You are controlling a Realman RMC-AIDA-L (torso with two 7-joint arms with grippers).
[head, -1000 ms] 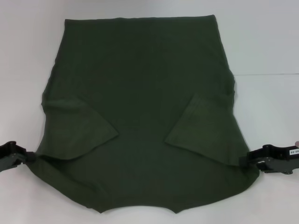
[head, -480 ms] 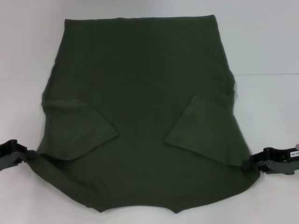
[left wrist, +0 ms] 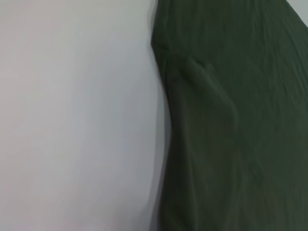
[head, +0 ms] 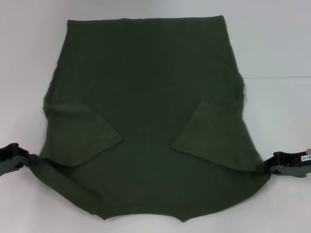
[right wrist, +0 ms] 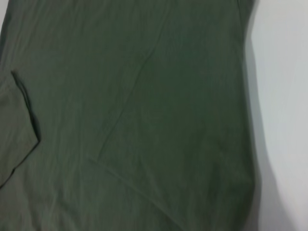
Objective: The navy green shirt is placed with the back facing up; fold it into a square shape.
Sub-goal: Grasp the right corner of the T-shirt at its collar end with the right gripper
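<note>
- The left gripper [head: 23, 161] sits low on the bench [head: 282, 39] at the shirt's near left edge, touching the cloth where it is drawn out to a point. It appears to be pinching that edge, though its fingers are too dark to say for sure.
- The right gripper [head: 270, 166] is at the opposite near edge, touching the cloth. Whether it is closed on the cloth or only beside it, I cannot tell.
- The navy green shirt [head: 146, 73] lies flat in the middle of the bench with its plain side up, the straight hem at the far end and the neckline nearest the robot.
- Both sleeves are already turned inward: the left sleeve [head: 80, 133] and the right sleeve [head: 206, 133] lie as slanted flaps on top of the body.
- Both wrist views show only smooth green cloth beside bare bench, with a few soft creases.
- Progress looks early to middling. The sleeves are in, but the body is at full length and flares towards the near end.
- What seems left is bringing the sides in and folding the length over to make a square.
</note>
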